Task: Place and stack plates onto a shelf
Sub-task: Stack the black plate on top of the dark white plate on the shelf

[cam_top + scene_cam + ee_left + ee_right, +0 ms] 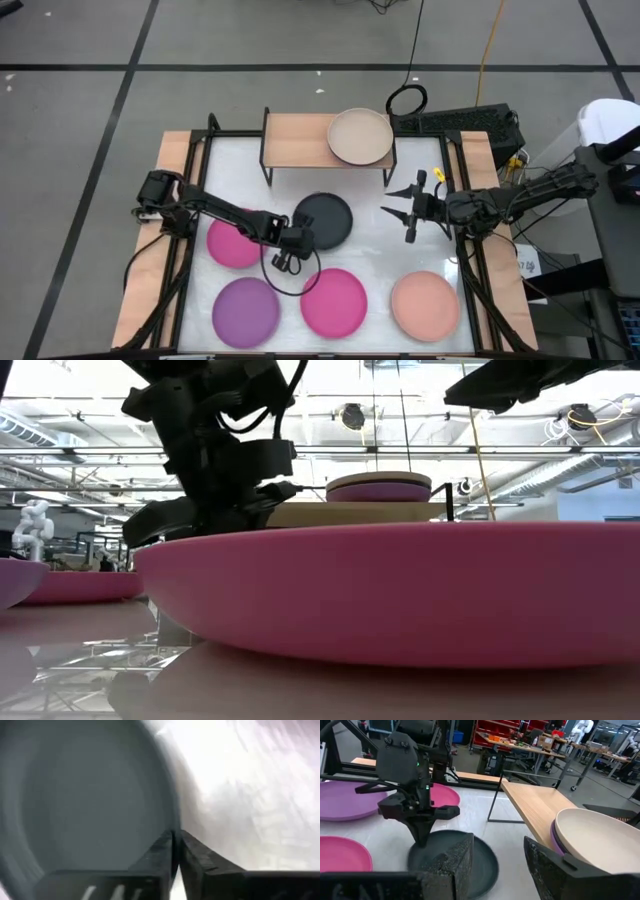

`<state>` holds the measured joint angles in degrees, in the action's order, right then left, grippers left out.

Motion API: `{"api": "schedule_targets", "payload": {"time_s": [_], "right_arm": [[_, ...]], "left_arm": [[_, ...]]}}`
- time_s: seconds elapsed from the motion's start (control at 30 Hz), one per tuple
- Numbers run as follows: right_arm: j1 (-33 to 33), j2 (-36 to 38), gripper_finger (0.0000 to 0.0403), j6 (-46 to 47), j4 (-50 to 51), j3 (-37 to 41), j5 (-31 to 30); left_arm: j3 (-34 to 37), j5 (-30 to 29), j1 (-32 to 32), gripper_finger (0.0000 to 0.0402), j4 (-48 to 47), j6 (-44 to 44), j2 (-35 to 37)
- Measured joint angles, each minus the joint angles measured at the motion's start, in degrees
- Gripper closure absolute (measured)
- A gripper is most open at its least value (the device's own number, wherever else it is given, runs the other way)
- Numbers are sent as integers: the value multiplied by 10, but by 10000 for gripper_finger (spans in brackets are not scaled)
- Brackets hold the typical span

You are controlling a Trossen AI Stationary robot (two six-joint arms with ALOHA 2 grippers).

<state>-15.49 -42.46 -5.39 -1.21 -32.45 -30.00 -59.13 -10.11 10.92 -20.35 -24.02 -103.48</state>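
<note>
no readable text, labels or numbers

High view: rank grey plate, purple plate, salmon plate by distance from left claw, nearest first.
From the left claw:
1. Grey plate, at the claw, table centre.
2. Purple plate, front left.
3. Salmon plate, front right.

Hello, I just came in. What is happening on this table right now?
The robot is stacking plates on the small wooden shelf. A beige plate already sits there on top of a purple one. The left claw is shut on the rim of the dark grey plate on the table. The right claw hangs open near the shelf, holding nothing. Two pink plates, a purple one and a salmon one wait on the table.
</note>
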Motion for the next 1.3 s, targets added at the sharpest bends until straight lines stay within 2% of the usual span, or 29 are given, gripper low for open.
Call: {"api": "schedule_targets", "payload": {"time_s": [0.27, 0.57, 0.77, 1.03, 1.3], "right_arm": [[0, 0, 248, 0, -4, 0, 0], [0, 16, 247, -14, -32, 0, 2], [-4, 41, 247, -30, -49, 0, 2], [-16, 69, 247, -41, -47, 0, 3], [-39, 85, 247, -54, -46, 0, 2]], "left_arm": [[-4, 6, 1, 390, 9, -1, 32], [-34, 4, -4, 390, -7, 15, 116], [-62, -25, -6, 391, -11, -54, 156], [-131, -35, -44, 391, 0, -158, 156], [-167, -32, -97, 391, 7, -206, 156]]}}
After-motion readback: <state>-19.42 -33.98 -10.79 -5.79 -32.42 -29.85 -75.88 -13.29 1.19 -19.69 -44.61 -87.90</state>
